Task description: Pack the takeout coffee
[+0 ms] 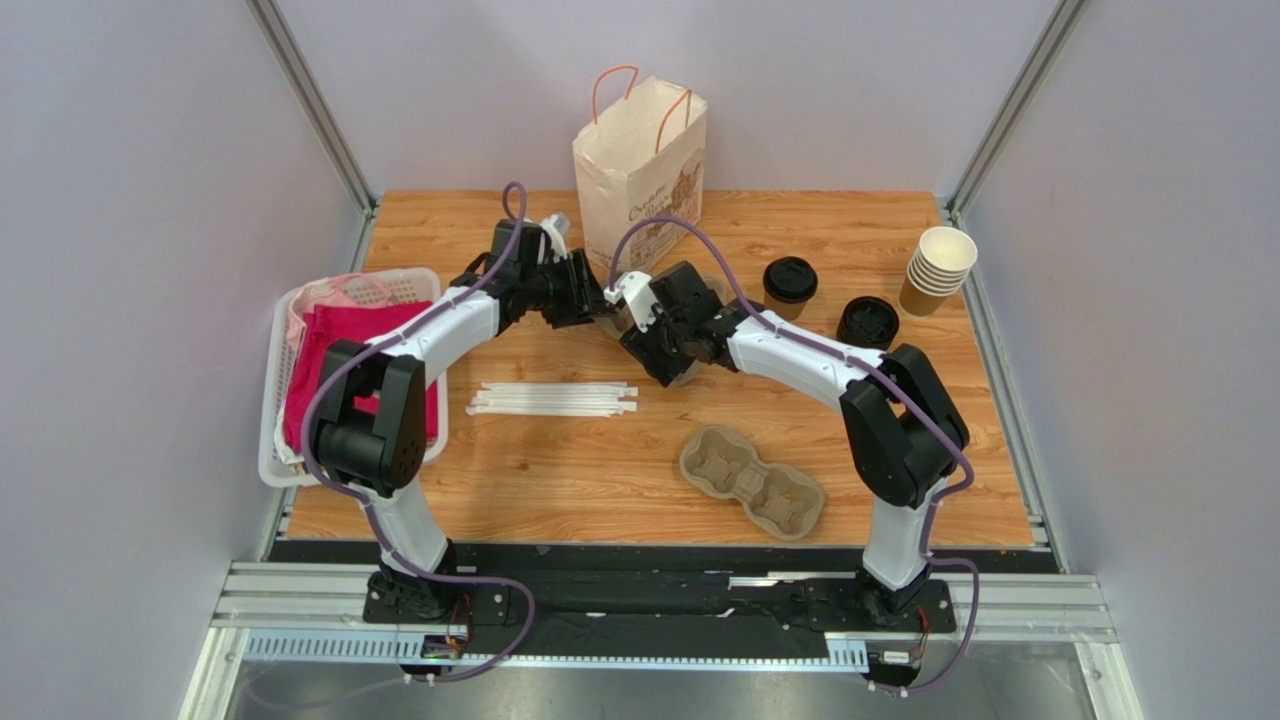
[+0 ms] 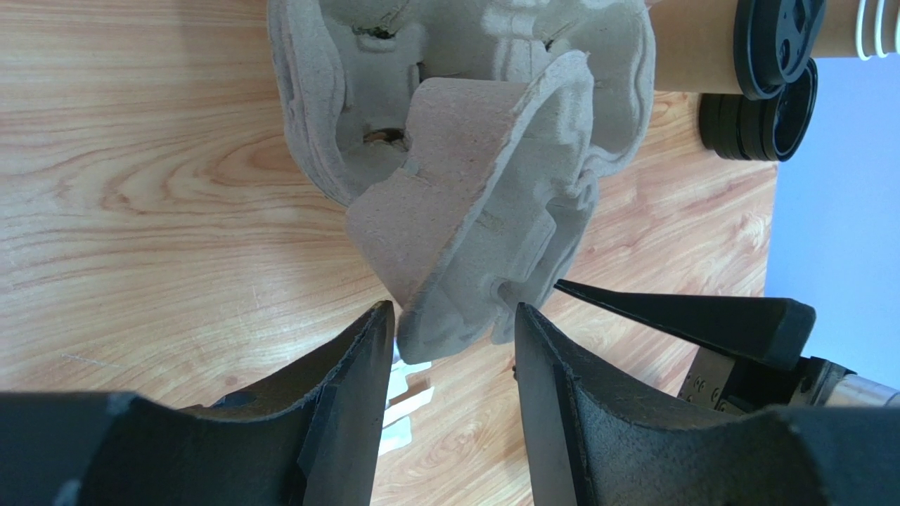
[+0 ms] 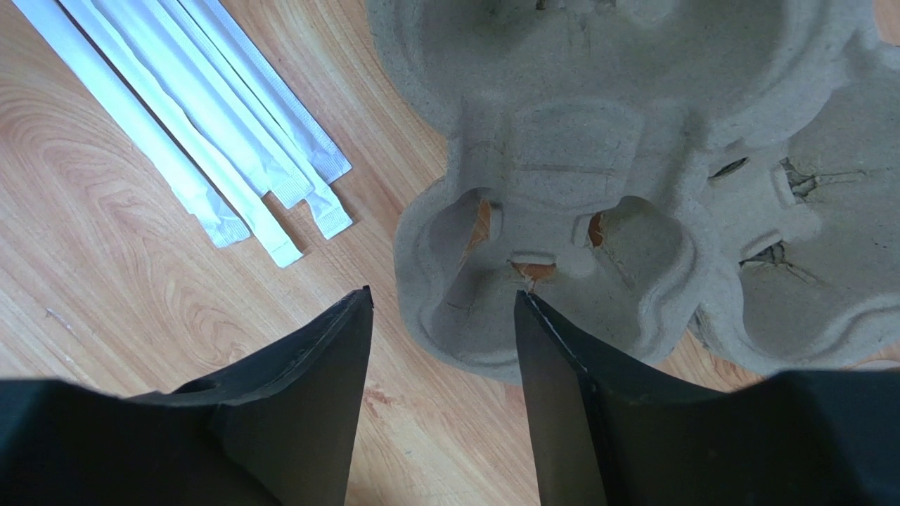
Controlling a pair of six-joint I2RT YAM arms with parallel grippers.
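Observation:
The takeout coffee (image 1: 789,282), a tan cup with a black lid, stands right of centre; its lid (image 2: 782,37) also shows in the left wrist view. Both grippers meet mid-table, well left of the cup. My left gripper (image 1: 595,309) (image 2: 452,316) holds the end of a raised, tilted grey pulp cup carrier (image 2: 475,200) between its fingertips. My right gripper (image 1: 637,342) (image 3: 444,297) is open. Its right fingertip (image 3: 525,306) is at the carrier's rim (image 3: 549,264), and its left finger is off it. Its thin finger (image 2: 676,316) shows beside the carrier.
A second pulp carrier (image 1: 751,480) lies near the front. Wrapped straws (image 1: 552,401) (image 3: 211,137) lie left of it. A paper bag (image 1: 639,165) stands at the back. A loose black lid (image 1: 867,320), stacked cups (image 1: 939,270) and a basket's rim (image 1: 280,390) are also here.

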